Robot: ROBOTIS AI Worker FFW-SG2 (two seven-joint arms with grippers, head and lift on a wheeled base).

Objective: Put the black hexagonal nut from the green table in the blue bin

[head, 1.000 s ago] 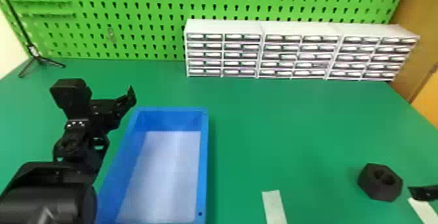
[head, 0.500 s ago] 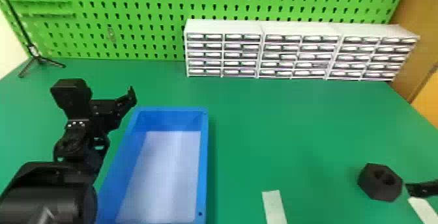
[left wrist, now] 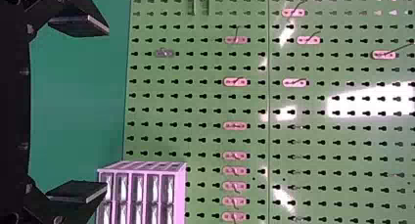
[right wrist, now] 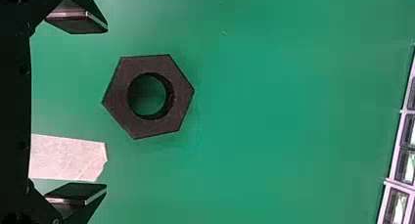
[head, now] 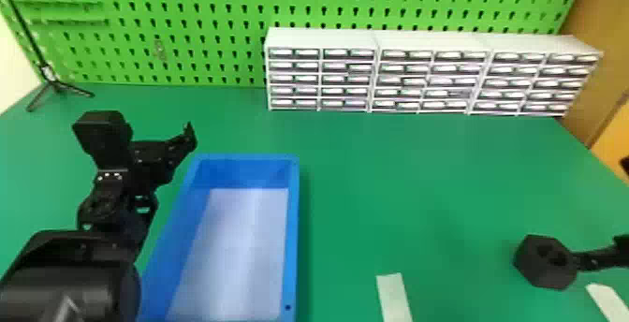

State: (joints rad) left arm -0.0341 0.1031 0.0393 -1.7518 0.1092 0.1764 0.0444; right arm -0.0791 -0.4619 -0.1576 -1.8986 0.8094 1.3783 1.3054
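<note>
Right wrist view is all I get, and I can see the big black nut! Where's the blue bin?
Observer: The blue bin is on the green table, over to the robot's left of the nut.

Operator: Is the other end effector holding anything?

Observer: No, the left end effector is open, with nothing between its fingers.

Operator: And what's behind those white drawers?

Observer: A green board full of little holes.
</note>
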